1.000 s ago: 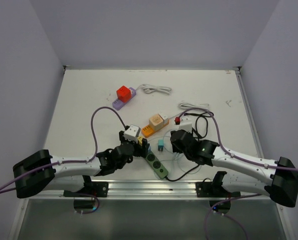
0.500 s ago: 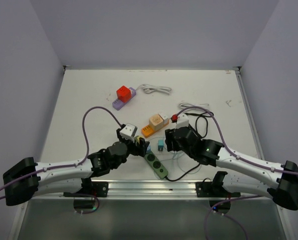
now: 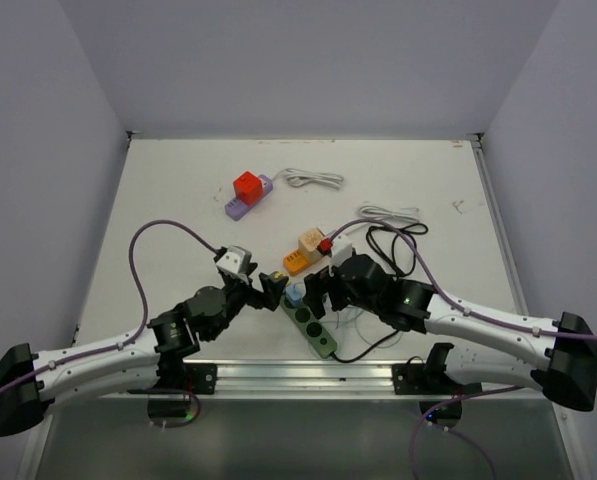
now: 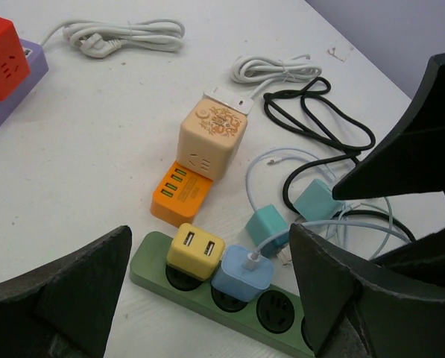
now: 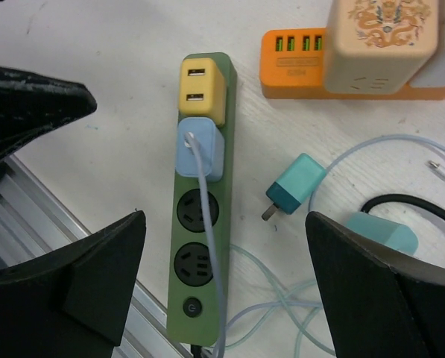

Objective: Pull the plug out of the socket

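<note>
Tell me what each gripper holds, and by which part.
Nothing is held: the left gripper and right gripper both hang open above the green power strip.

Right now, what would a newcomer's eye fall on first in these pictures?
The olive-green plastic power strip at the table's near edge, with a yellow USB adapter and a light-blue charger plug seated side by side at its far end. Both the left gripper and right gripper hang open close to it, gripping nothing.

White matte tabletop (image 3: 158, 190) before me. Lying on it: long green plastic power strip (image 5: 201, 237) near the front rail; flat orange USB hub (image 5: 297, 58) just beyond; loose teal plug (image 5: 295, 185); black cable loops (image 4: 317, 123); purple socket strip (image 3: 236, 208) and coiled white cord (image 3: 313, 179) farther back.
</note>
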### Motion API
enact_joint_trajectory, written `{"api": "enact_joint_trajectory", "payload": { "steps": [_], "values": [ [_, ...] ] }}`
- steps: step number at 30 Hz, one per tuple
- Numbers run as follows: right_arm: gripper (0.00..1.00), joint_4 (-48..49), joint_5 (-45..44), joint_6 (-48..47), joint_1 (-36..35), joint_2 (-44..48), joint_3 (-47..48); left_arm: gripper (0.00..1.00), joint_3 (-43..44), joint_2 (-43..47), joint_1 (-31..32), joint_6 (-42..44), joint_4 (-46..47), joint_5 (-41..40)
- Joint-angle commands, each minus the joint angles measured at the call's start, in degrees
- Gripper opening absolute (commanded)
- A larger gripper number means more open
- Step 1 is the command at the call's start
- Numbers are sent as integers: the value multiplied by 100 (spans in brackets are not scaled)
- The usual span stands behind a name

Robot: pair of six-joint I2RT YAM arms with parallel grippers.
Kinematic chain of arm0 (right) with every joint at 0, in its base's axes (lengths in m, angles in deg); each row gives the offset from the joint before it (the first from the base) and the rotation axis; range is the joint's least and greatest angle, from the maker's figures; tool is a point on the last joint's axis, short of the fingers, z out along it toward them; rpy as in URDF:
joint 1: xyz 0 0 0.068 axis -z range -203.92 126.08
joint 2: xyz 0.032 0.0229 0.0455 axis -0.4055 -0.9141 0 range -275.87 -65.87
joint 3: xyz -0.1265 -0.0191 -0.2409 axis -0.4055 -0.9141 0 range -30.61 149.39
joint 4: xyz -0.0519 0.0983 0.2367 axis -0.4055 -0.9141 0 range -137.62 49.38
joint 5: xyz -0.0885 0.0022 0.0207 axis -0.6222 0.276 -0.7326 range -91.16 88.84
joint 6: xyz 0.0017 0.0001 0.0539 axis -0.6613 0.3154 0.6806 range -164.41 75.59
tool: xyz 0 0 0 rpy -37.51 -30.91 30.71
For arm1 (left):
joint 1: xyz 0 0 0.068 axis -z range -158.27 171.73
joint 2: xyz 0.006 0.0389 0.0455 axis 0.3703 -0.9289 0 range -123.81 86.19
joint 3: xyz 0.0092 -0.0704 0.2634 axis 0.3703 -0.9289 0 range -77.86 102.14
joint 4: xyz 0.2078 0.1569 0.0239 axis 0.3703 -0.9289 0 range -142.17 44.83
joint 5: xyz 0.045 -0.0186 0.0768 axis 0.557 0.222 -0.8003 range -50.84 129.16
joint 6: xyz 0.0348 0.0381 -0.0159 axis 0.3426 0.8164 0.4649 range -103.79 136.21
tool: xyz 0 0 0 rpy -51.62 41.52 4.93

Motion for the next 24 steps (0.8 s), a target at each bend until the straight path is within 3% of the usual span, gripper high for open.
{"api": "enact_joint_trajectory", "payload": {
  "steps": [1, 9, 24],
  "values": [
    [92, 429, 195, -240, -162, -190, 171, 90, -152, 185, -191, -15, -140, -32],
    [89, 553, -410, -249, -627, -1122, 619, 90, -451, -526, -921, -217, 623, 706],
    [67, 684, -1000, -3, -760, -2168, 910, 90, -381, -1406, -1036, -41, 1249, 882]
  ]
}}
